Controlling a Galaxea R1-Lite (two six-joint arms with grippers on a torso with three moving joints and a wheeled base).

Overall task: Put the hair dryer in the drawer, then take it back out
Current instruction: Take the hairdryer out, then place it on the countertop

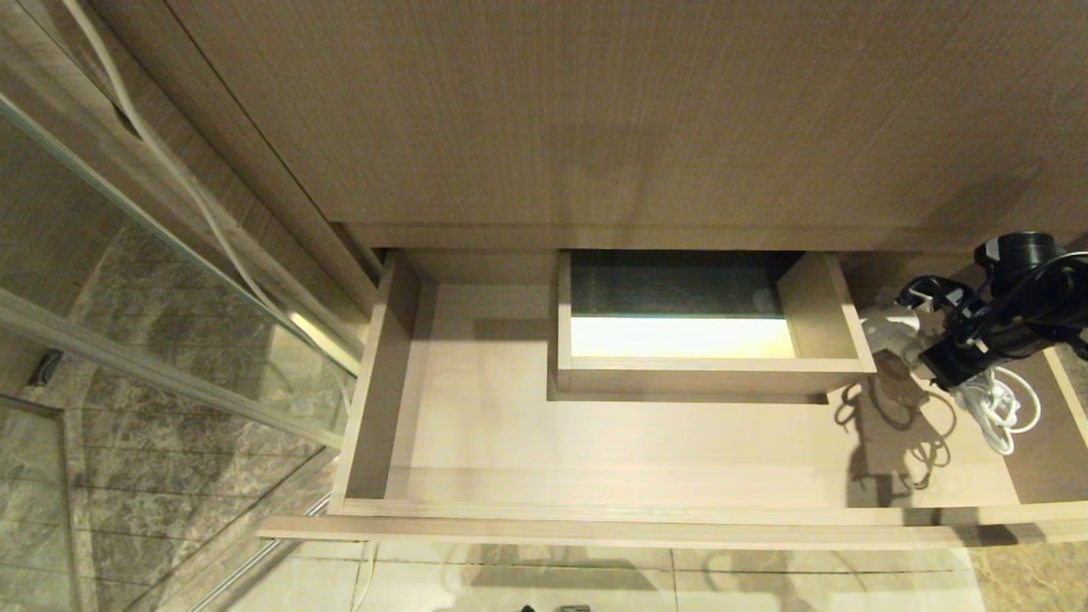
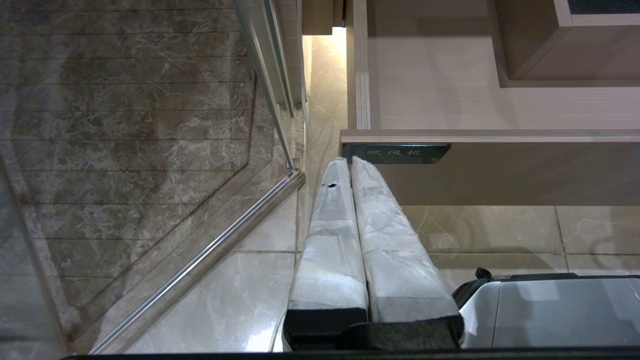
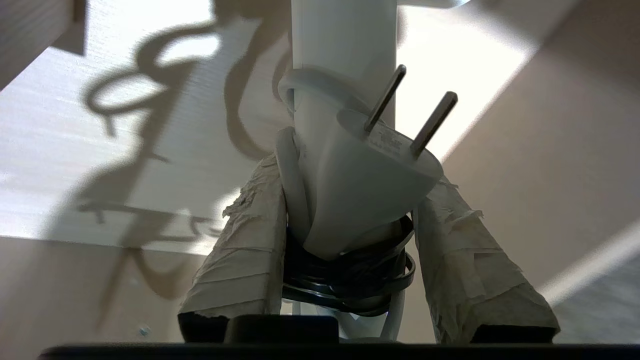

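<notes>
- Two taped fingers [image 3: 240, 240] of the right gripper [image 3: 350, 200] pinch the hair dryer [image 3: 345, 45] by its cord-wrapped handle, plug [image 3: 370, 170] included, above the right end of the open drawer [image 1: 476, 425].
- Left gripper [image 2: 350, 167], pressed together, hangs parked beside the drawer's labelled front.

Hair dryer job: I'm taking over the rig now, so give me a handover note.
Right gripper: shut on the white plastic hair dryer at its handle, with the cord and two-pin plug, above the right end of the open light wood-grain drawer.
Left gripper: shut, parked outside the drawer front.
Done: drawer open, dryer gripped.
Whether it is going in or coming out cannot be told.
</notes>
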